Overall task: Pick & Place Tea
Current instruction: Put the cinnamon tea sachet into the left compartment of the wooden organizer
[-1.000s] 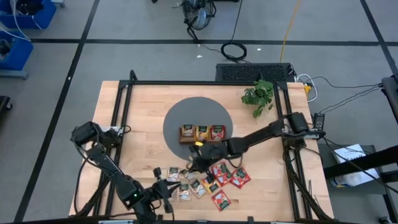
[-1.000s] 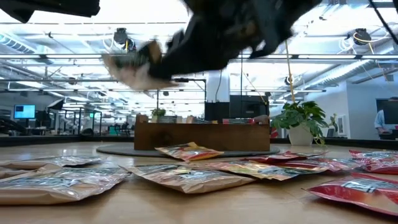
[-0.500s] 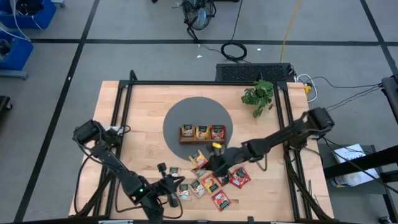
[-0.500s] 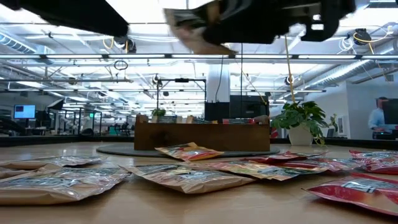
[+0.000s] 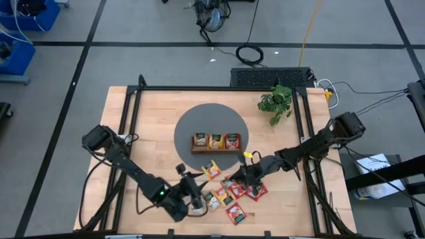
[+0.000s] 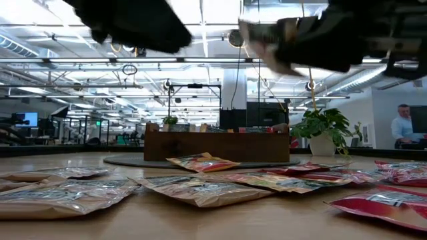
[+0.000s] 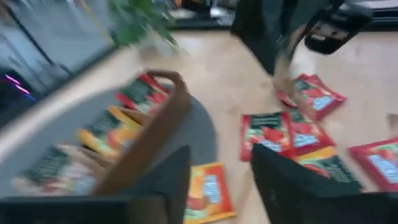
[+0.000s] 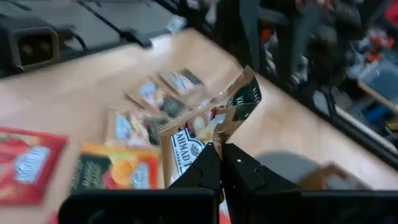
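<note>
Several red, orange-yellow and dark green tea sachets [image 5: 229, 192] lie flat on the near part of the table. More stand in the brown wooden tray [image 5: 216, 141] on a round grey mat [image 5: 192, 123]. My right gripper [image 8: 221, 163] hangs above the loose pile, right of the tray [image 6: 217, 145], shut on one tea sachet [image 8: 208, 127] that also shows in the low view [image 6: 267, 47]. My left gripper [image 7: 221, 180] is open and empty. It hovers near the pile's left side [image 5: 191, 184], pointing at the tray [image 7: 155, 124], with an orange sachet [image 7: 208, 193] below it. My right gripper pinches the sachet's edge [image 8: 214, 142] between its two fingertips. The sachet sticks out past the fingers, bent along its middle, with its white label showing. It is lifted clear of the table and of the other sachets.
A potted plant [image 5: 275, 103] stands at the table's far right. Black frame rails [image 5: 129, 119] run along the table's sides. A person [image 6: 403, 127] is in the room beyond the table.
My right gripper has carried its sachet toward the table's right edge, staying high above the pile. My left gripper has swung toward the table's right and far side, nearer the tray.
</note>
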